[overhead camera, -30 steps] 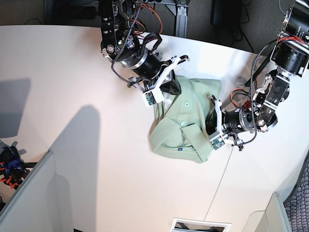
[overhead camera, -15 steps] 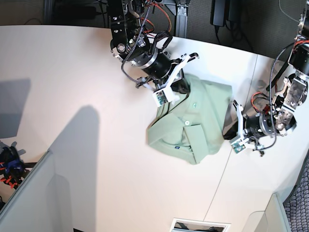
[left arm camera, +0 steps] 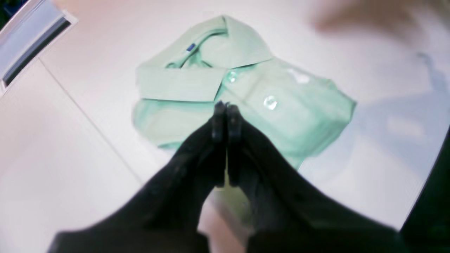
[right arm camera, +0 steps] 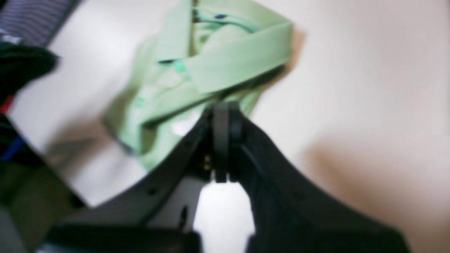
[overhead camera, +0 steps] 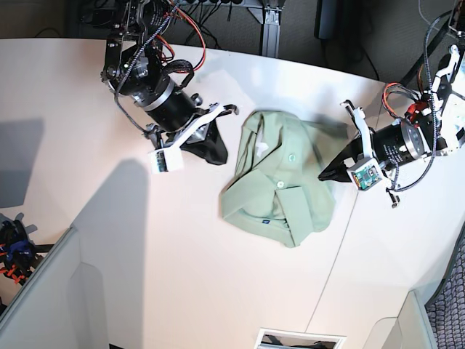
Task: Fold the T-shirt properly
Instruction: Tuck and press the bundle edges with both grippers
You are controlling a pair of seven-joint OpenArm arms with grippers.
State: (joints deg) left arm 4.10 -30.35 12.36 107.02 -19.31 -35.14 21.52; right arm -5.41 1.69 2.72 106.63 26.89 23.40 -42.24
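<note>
The pale mint-green shirt (overhead camera: 280, 182) lies folded into a compact bundle in the middle of the white table (overhead camera: 145, 254), collar and buttons facing up, with a tiny blue tag (overhead camera: 269, 220). My right gripper (overhead camera: 221, 156) is shut and empty, just left of the shirt and apart from it. My left gripper (overhead camera: 323, 175) is shut and empty at the shirt's right edge. In the left wrist view the shut gripper (left arm camera: 223, 105) hovers in front of the shirt (left arm camera: 299, 119). In the right wrist view the shut gripper (right arm camera: 221, 109) points at the shirt's (right arm camera: 228, 59) folded edge.
A seam (overhead camera: 330, 269) runs across the table right of the shirt. A slot opening (overhead camera: 301, 338) sits at the front edge and also shows in the left wrist view (left arm camera: 31, 45). A grey panel (overhead camera: 43, 298) and dark cabling (overhead camera: 14, 247) stand at the lower left.
Both grippers have let go of the shirt and drawn back, the right arm to the left, the left arm to the right. The shirt now lies free and folded.
</note>
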